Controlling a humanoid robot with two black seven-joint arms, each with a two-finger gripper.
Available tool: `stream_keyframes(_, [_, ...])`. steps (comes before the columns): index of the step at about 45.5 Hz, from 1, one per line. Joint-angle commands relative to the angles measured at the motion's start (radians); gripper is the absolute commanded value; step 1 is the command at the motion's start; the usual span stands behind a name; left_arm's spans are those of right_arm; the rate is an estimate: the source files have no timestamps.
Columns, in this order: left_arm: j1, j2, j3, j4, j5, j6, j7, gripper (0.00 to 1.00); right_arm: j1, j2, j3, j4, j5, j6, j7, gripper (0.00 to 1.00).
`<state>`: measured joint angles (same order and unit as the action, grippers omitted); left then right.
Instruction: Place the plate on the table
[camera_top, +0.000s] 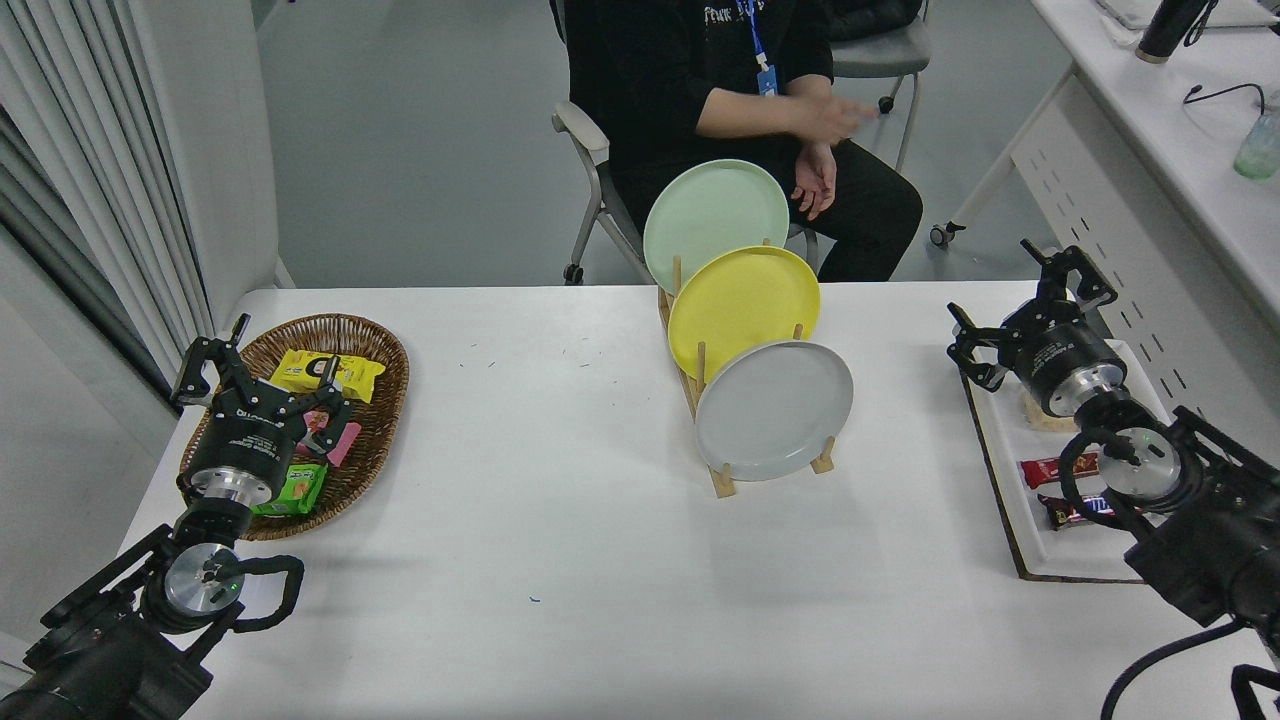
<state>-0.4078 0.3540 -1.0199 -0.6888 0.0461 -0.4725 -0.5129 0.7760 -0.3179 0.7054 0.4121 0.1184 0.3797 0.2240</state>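
Observation:
The light-grey plate (773, 409) stands on edge in the front slot of a wooden rack (722, 478) in the middle of the white table (560, 560). A yellow plate (742, 309) and a mint-green plate (714, 221) stand behind it in the same rack. My right gripper (1018, 305) is open and empty, to the right of the rack, above a white tray. My left gripper (268, 368) is open and parked at the lower left over a wicker basket.
A wicker basket (375, 345) with snack packets sits at the left. A white tray (1010, 470) with candy bars lies at the right edge. A person in black (720, 90) sits on a chair behind the rack. A white desk (1170, 130) stands at the far right.

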Motion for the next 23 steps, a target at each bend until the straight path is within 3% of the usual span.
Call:
stream_keyframes(1, [0.001, 0.0, 0.0, 0.0, 0.0, -0.002, 0.001, 0.98, -0.004, 0.008, 0.0, -0.001, 0.001, -0.002, 0.0, 0.99])
stream_keyframes(23, [0.0, 0.0, 0.0, 0.0, -0.002, 0.0, 0.001, 0.98, -0.007, 0.028, 0.002, -0.004, 0.009, -0.013, 0.0, 0.99])
